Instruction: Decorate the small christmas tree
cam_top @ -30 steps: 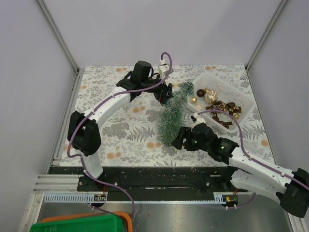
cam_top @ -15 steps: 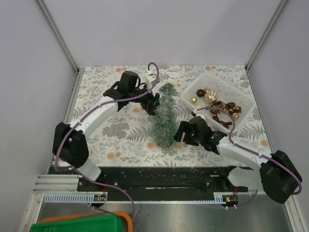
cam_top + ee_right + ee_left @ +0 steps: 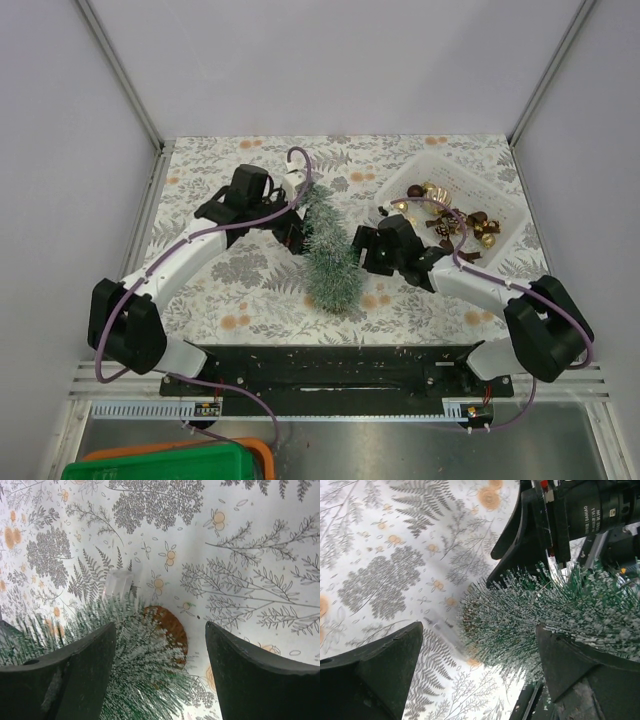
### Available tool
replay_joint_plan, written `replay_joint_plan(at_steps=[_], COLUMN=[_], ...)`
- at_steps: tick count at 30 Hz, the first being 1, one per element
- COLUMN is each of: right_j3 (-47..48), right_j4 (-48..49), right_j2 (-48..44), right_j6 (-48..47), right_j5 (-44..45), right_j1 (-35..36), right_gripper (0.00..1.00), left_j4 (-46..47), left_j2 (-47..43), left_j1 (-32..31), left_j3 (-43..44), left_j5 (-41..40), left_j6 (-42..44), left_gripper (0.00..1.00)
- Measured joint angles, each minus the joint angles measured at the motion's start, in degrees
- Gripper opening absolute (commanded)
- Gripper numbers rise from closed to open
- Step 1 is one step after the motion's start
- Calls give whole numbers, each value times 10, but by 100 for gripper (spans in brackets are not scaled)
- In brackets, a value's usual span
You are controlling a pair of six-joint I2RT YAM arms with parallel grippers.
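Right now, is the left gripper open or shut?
Open: the left gripper has its fingers wide apart, with the small christmas tree filling only part of the gap.

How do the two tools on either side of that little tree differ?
The left tool reaches in from the left, high by the small christmas tree's upper half. The right tool comes from the right, lower down. The right tool's camera plainly shows the round wooden base, while the left tool's shows mostly bristles. Both are open, with bristles between their fingers.
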Motion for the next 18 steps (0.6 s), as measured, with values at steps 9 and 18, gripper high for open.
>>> replay_joint_plan(at_steps=[9,18], right_j3=[60,158], right_j4=[-67,-188], right_j2=[-20,-48], right_j6=[-51,-80], right_j5=[17,72], right_j1=[-44,-186], right_gripper=[99,100], left_j4=[-25,-90], left_j2=[-68,-72], left_j1=[29,58], left_j3=[-19,34], left_j5=[-76,-123], left_j6=[10,18], left_gripper=[99,99])
